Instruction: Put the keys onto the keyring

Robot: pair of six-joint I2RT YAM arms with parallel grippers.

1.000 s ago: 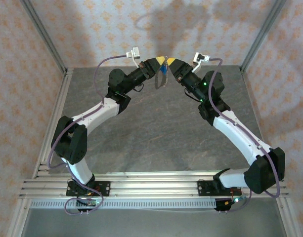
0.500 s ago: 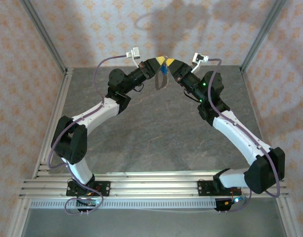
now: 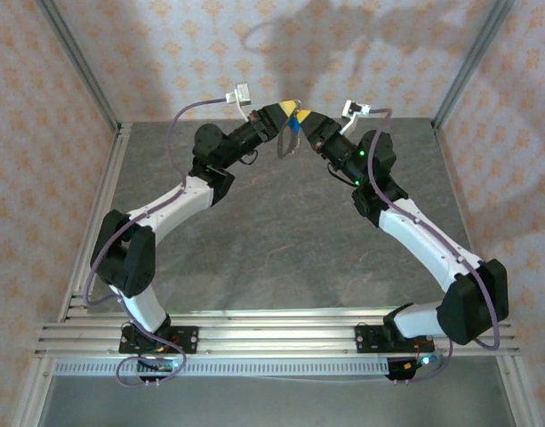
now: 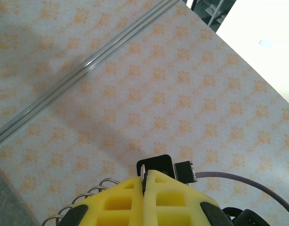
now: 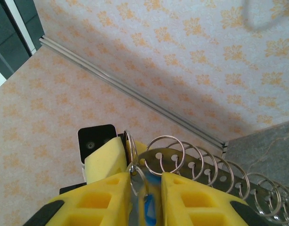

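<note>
Top view, 12 o'clock, raised above the far edge of the grey stone-patterned table (image 3: 281, 231) | left fingers (image 3: 288, 108): closed on the tan oval keyring (image 3: 287, 145) of coiled wire band, which hangs beneath | right fingers (image 3: 306, 116): narrowly parted, around the tiny blue-headed metal key (image 3: 293, 125) | the two sets of yellow fingertips nearly touching.
</note>
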